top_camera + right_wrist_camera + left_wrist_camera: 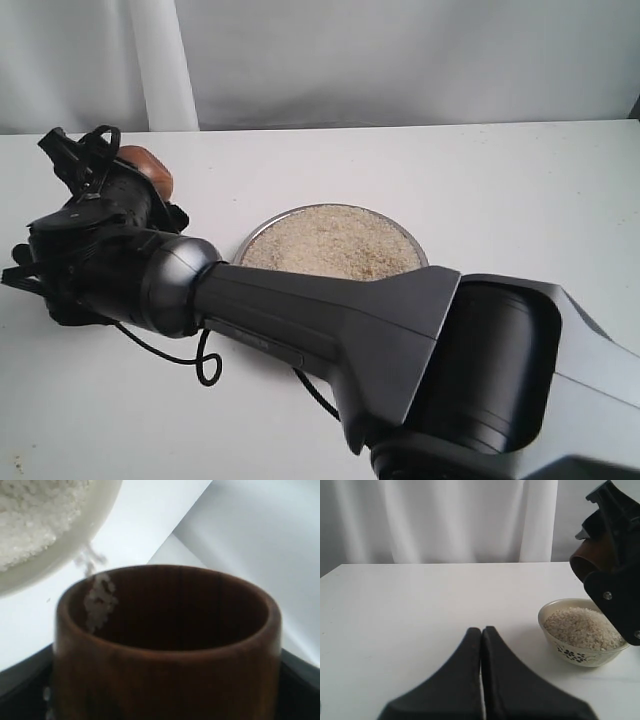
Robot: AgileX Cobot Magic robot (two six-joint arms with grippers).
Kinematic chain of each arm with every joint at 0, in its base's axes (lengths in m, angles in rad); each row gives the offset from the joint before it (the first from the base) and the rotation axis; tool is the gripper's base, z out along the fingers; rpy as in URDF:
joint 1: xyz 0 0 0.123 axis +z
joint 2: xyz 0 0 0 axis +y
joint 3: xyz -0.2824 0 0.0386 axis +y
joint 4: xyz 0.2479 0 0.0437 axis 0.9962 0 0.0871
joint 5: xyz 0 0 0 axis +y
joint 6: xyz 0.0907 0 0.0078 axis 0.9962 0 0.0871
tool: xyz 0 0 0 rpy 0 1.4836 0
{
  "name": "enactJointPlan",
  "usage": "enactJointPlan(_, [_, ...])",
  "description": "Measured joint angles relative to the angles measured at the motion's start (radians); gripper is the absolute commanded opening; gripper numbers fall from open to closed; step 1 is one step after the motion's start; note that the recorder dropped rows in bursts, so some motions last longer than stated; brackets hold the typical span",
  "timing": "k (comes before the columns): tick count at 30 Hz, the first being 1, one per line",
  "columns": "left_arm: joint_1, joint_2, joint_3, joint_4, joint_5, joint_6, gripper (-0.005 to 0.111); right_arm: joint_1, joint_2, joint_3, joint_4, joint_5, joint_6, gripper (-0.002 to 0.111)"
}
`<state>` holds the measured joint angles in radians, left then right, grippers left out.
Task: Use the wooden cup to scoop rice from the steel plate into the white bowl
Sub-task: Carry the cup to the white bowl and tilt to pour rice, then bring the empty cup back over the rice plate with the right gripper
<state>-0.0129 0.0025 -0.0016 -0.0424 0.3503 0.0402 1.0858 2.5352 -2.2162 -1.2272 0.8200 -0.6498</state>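
My right arm reaches across the steel plate (252, 236), which is heaped with rice (330, 245). Its gripper (120, 178) is shut on the wooden cup (148, 165) at the far left. The cup (587, 560) is tipped mouth down above the white bowl (580, 656), which is filled with rice (580, 627). A few grains (100, 596) drop past the cup's rim (165, 645) toward the bowl (60, 555). My right arm hides the bowl in the exterior view. My left gripper (481, 630) is shut and empty, high over bare table left of the bowl.
The white table (500, 180) ends at a pale curtain (445, 520) behind. A black cable (205, 360) loops under my right arm, whose large grey body (480, 360) covers the front right of the exterior view.
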Motion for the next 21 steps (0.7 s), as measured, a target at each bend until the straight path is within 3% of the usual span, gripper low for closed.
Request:
enactJointPlan(12, [0.0,0.0,0.0,0.0,0.0,0.0,0.0,-0.002,-0.059,0.0,0.059,0.016,0.084,0.0])
enactJointPlan(15, [0.0,0.0,0.0,0.0,0.0,0.0,0.0,-0.016,-0.128,0.0,0.183,0.071,0.091,0.0])
enactJointPlan(21, [0.0,0.0,0.0,0.0,0.0,0.0,0.0,-0.127,-0.309,0.0,0.606,0.311,0.025,0.0])
